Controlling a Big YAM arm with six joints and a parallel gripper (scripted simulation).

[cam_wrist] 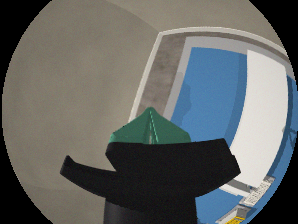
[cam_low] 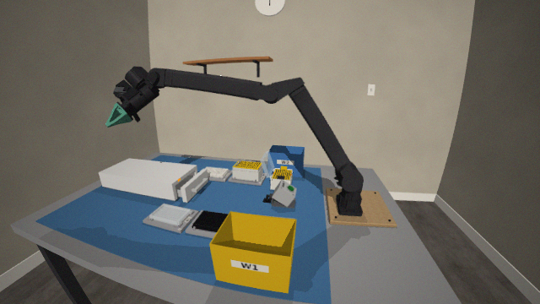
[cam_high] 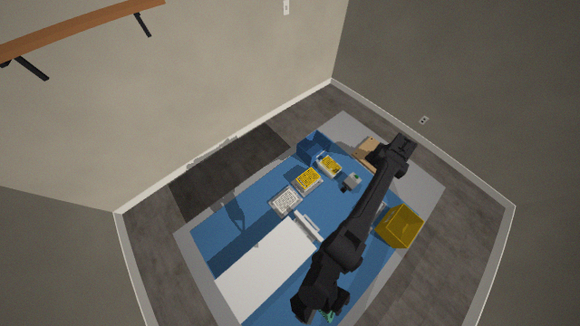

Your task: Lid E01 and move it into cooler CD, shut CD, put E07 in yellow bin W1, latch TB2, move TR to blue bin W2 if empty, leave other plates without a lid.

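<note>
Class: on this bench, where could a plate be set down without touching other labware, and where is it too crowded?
Free: blue mat left of the white plate; grey table top right of yellow bin W1. Crowded: around the blue bin and green key.

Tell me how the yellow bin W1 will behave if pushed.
The yellow bin W1 looks thin-walled, open-topped and empty, so probably light. Standing flat on the blue mat, it would likely slide; a push near its rim might tip it.
</note>
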